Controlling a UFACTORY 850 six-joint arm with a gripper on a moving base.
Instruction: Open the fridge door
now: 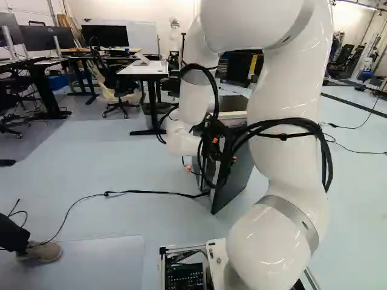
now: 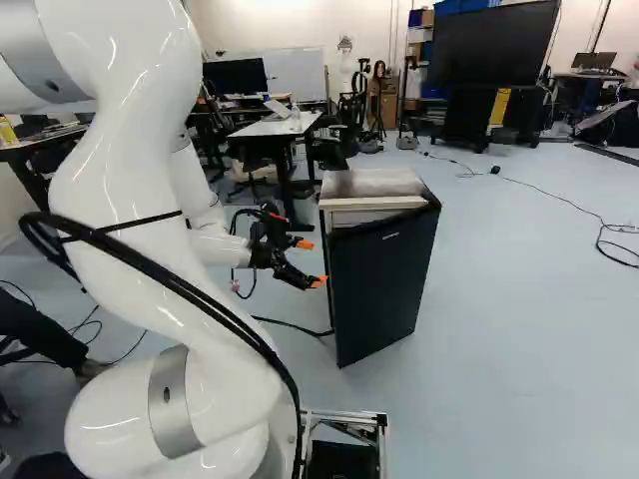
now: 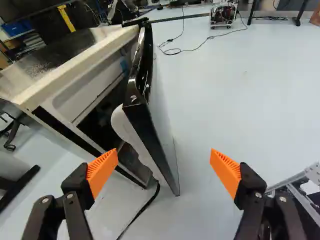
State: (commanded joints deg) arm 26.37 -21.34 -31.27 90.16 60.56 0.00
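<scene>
In the right base view my gripper (image 2: 312,262) is just beside the free edge of the dark fridge door (image 2: 387,274), its fingers pointing at it. The small fridge (image 2: 367,184) has a pale, worn top. The wrist view shows the gripper (image 3: 164,164) wide open, both orange pads bare. Ahead, in line with the gap between the fingers, stands the door (image 3: 152,132), ajar, with a dark opening between it and the fridge body (image 3: 75,75). Neither finger visibly touches the door. In the left base view the arm partly hides the fridge.
A black cable (image 1: 151,192) runs along the floor to the fridge. Behind the fridge stand a white table (image 2: 275,127) and office chairs. Another robot (image 2: 345,65) stands at the back. A person's shoe (image 1: 41,251) shows at the left of the left base view.
</scene>
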